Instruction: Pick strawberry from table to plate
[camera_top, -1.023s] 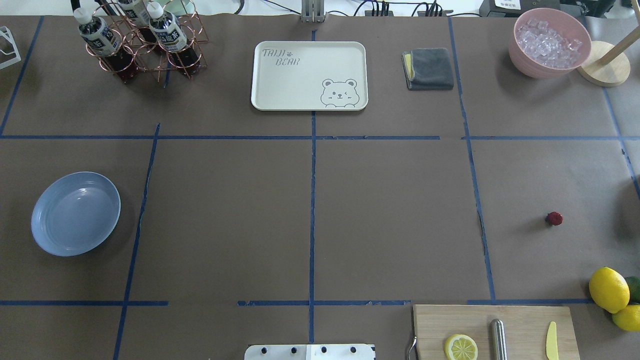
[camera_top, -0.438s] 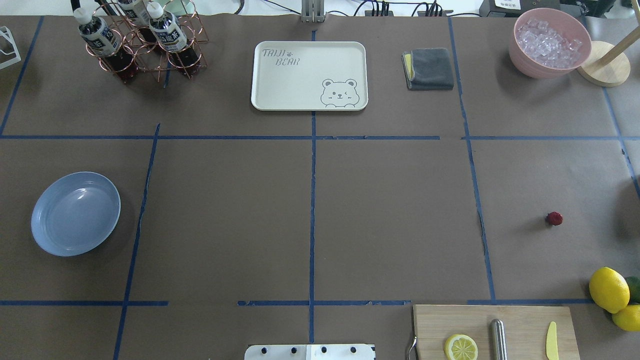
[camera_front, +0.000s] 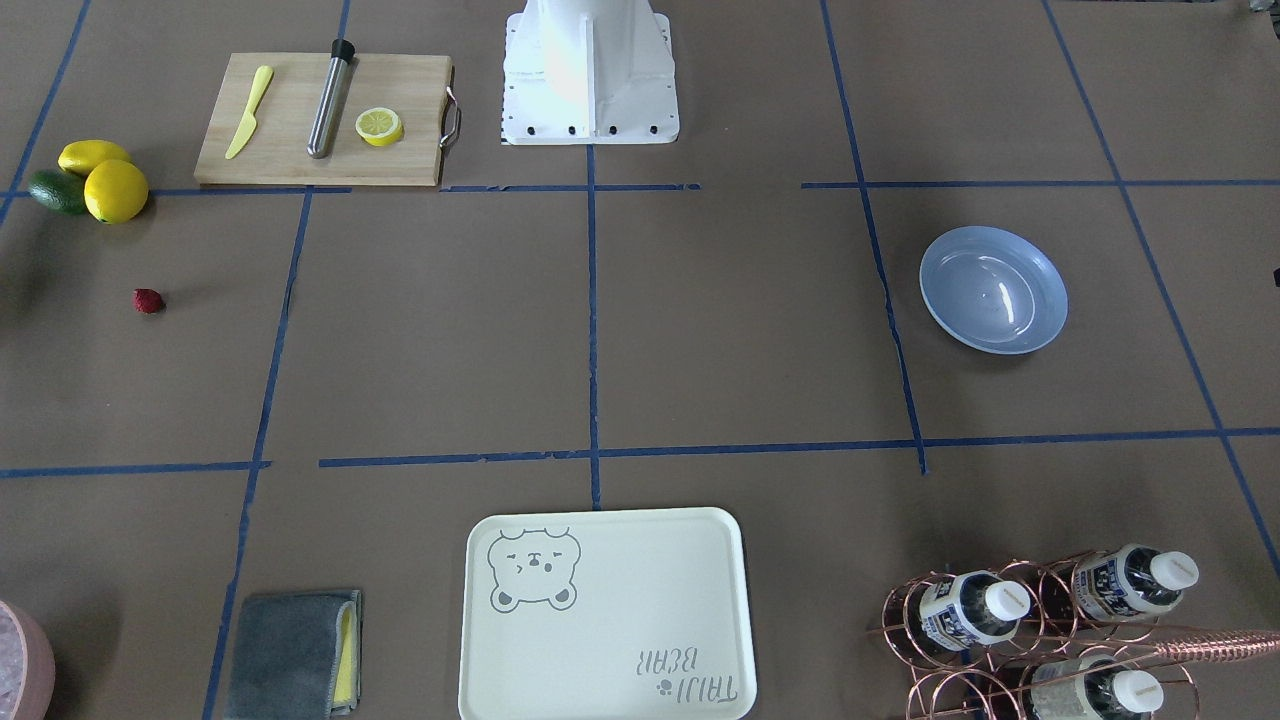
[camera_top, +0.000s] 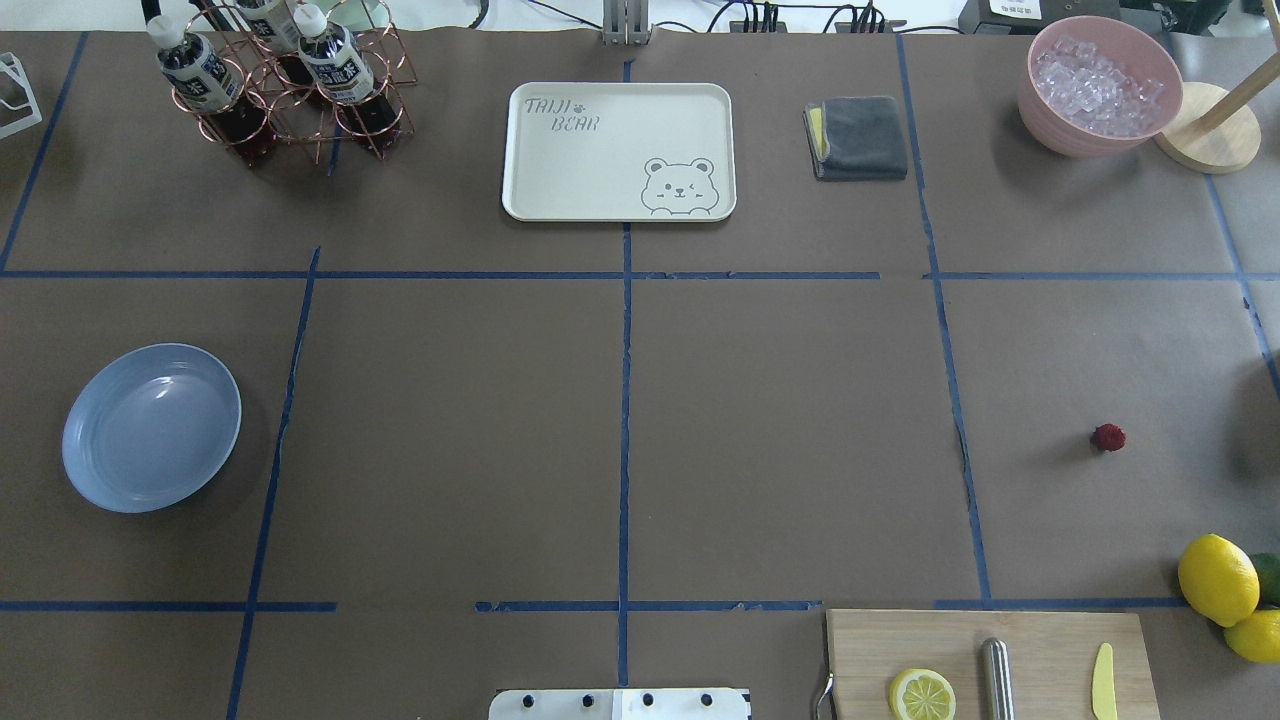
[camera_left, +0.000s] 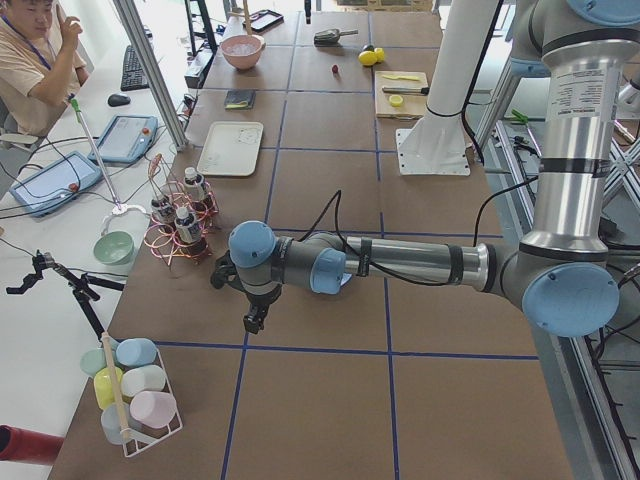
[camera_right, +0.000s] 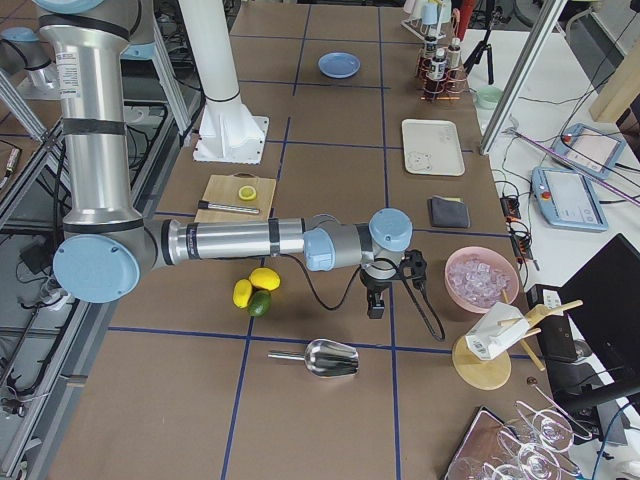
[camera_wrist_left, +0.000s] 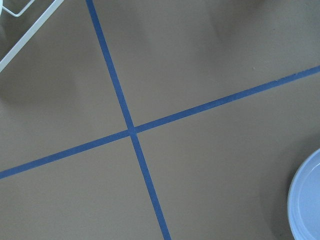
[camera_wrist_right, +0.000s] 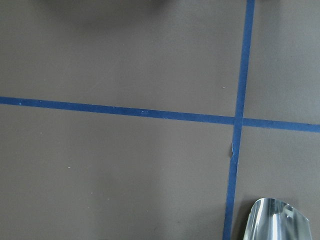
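The broad brown paper-covered counter carries a round, shallow, light blue glossy plate near its left edge. The left pincer and right pincer show only from afar, so I cannot tell how wide either stands. The tiny dark-red strawberry lies near the right edge, well apart from the plate. It looks light and soft, so it is likely best pinched gently across its middle.

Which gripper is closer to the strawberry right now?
Right. The right gripper hangs over the table's right end, on the strawberry's side; the left gripper hangs past the plate at the opposite end.
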